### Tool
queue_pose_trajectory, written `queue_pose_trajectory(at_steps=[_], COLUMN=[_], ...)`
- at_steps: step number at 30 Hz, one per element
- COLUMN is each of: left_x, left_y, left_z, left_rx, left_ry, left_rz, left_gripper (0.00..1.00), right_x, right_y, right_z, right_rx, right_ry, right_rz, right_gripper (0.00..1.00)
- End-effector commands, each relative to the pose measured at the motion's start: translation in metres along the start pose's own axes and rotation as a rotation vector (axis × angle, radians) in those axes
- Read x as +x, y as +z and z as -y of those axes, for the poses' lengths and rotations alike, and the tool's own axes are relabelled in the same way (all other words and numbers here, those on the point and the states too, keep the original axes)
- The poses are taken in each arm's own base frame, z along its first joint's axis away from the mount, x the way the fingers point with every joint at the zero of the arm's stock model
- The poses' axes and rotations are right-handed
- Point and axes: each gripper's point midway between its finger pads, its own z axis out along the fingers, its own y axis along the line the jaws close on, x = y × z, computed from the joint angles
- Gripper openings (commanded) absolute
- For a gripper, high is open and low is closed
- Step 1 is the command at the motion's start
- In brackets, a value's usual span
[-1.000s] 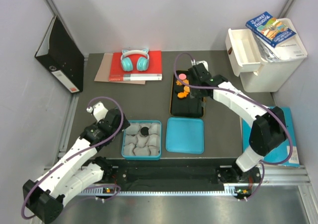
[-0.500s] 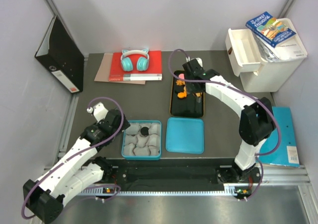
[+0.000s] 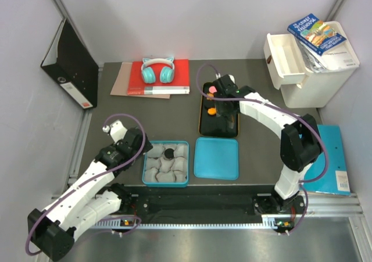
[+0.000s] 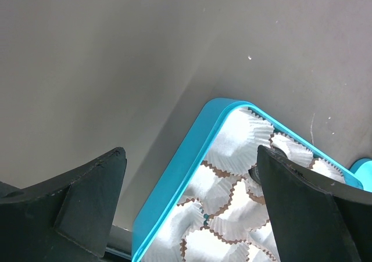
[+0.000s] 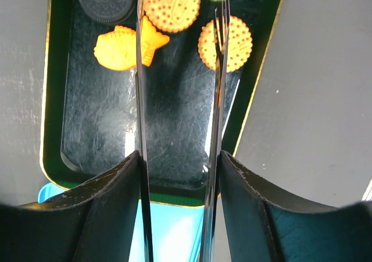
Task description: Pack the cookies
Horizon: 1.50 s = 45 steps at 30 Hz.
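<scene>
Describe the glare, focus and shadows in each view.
Right wrist view: white glare streaks on the glossy black gold-rimmed tray, the round dotted orange cookie sharp, the near jaws soft-edged. Left wrist view: the white crinkled paper cups bright and crisp, the dark jaws softer, the grey table unevenly shaded. Top external view: even light, a pale sheen on the metal strip at the bottom.

The end effector (image 5: 179, 6), fingers parted, frames a round orange cookie (image 5: 172, 5) on the black tray (image 5: 168, 134).

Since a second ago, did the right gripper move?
Yes. In the top view, the right gripper has shifted left, from the right edge of the black tray to over its middle.
</scene>
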Motion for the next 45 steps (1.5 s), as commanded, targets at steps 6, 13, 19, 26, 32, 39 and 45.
queue_pose_trajectory(at_steps=[6, 13, 19, 26, 32, 39, 45], left_x=[0.000, -0.001, -0.002, -0.005, -0.014, -0.024, -0.038], left_y=[0.002, 0.002, 0.000, 0.000, -0.004, -0.007, -0.014], left_z=[0.004, 0.006, 0.003, 0.006, 0.009, 0.015, 0.018], left_rx=[0.018, 0.025, 0.018, 0.025, 0.028, 0.030, 0.021], left_ry=[-0.016, -0.021, -0.017, -0.018, -0.016, -0.010, -0.007], left_rz=[0.004, 0.005, 0.010, 0.017, 0.042, 0.064, 0.100], left_gripper=[0.98, 0.98, 0.98, 0.98, 0.98, 0.98, 0.98], right_x=[-0.008, 0.001, 0.015, 0.019, -0.001, -0.016, -0.016], right_y=[-0.004, -0.001, 0.005, -0.003, -0.036, -0.085, -0.122], right_z=[-0.014, -0.022, -0.019, -0.011, -0.004, -0.012, -0.025], right_rx=[-0.058, -0.061, -0.044, -0.024, -0.036, -0.074, -0.130], right_ry=[0.030, -0.003, -0.010, -0.013, 0.005, -0.028, -0.059], right_rz=[0.035, 0.005, -0.033, -0.032, 0.045, 0.135, 0.191], right_gripper=[0.53, 0.53, 0.49, 0.43, 0.41, 0.41, 0.41])
